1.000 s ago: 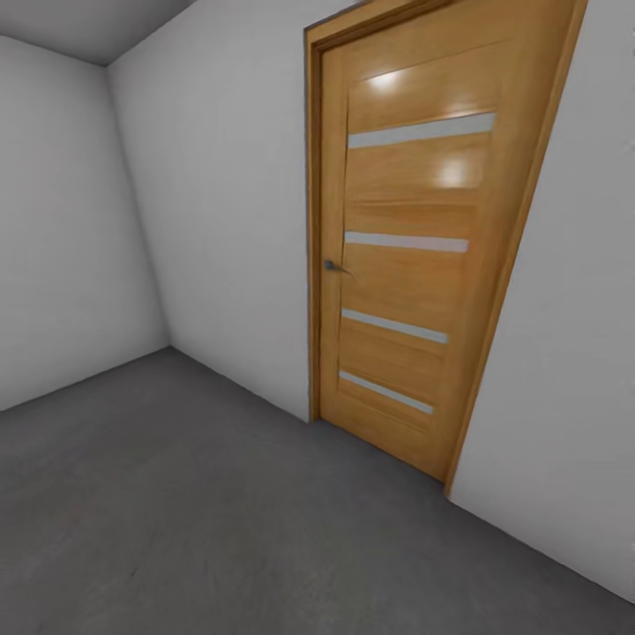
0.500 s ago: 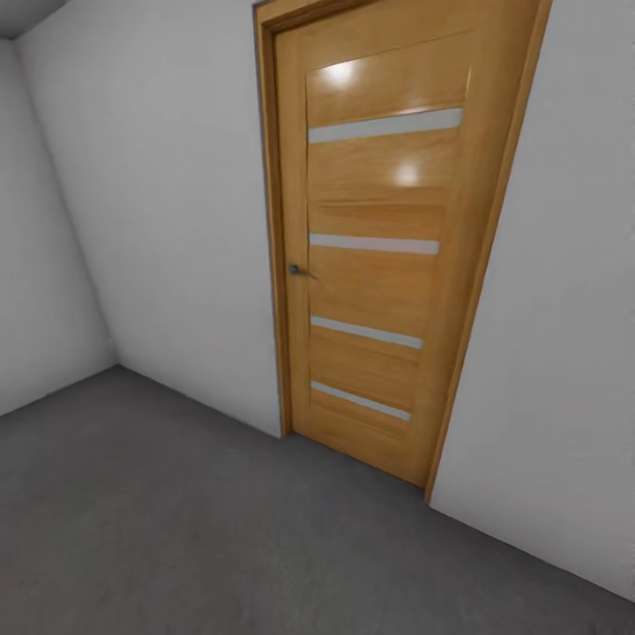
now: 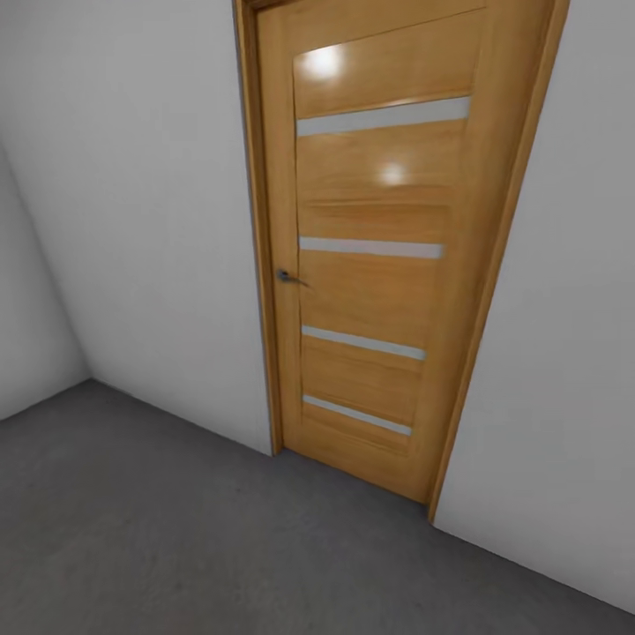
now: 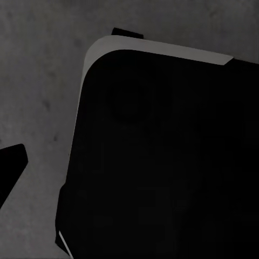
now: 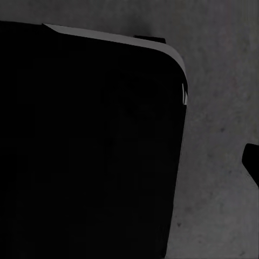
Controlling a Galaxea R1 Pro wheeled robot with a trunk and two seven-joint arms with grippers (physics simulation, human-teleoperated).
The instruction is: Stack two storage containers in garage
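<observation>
Robot in the garage, facing the closed side door, with no bins to be seen.

Nearest, both wrist cameras look down past a dark rounded body (image 4: 162, 156) (image 5: 86, 145), probably the robot's own base, onto the mottled grey floor (image 4: 38, 81); a dark tip at each edge may be a claw finger, but whether either claw is released or clenched I cannot tell. Farther off, the head camera adds what the wrists lack: the concrete floor running to white walls (image 3: 132, 220) and a wooden door (image 3: 379, 256) with a small handle (image 3: 287, 278). Where the containers are cannot be told, so stacking looks wholly undone.
</observation>
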